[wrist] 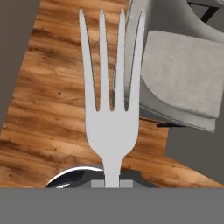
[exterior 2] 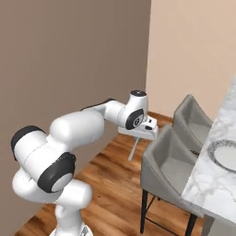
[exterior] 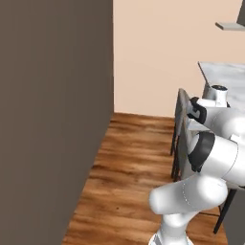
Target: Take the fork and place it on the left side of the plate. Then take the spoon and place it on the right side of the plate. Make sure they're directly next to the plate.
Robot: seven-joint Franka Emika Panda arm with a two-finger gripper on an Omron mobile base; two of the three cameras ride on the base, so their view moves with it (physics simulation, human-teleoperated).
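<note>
We note the largest things first. The marble counter (exterior 2: 216,170) lies well off to one side of the fingers, with two grey chairs (exterior 2: 168,168) tucked against its edge between it and the hand. The wooden floor (wrist: 48,109) is far below the fingertips; in the hand view it and a chair seat (wrist: 183,74) form the background past the tines.

The plate (exterior 2: 227,156) sits on the counter near its edge, well apart from the fingers and beyond the nearer chair. We judge the hand is held clear of the chair backs so the load can be carried over them to the plate's left side.

The gripper (exterior 2: 142,133) is closed narrowly on the fork (wrist: 111,113). The fork's neck is pinched between the fingers, so the tines project to one side of the fingertips. In the right base view the fork is held level under the hand, over the floor and beside the nearer chair.

A grip near the neck leaves the handle sticking out behind the fingers. It also leaves a long lever, so the fork may swing or slip, in our judgement.

We cannot place the spoon. The first placement is not yet done.
</note>
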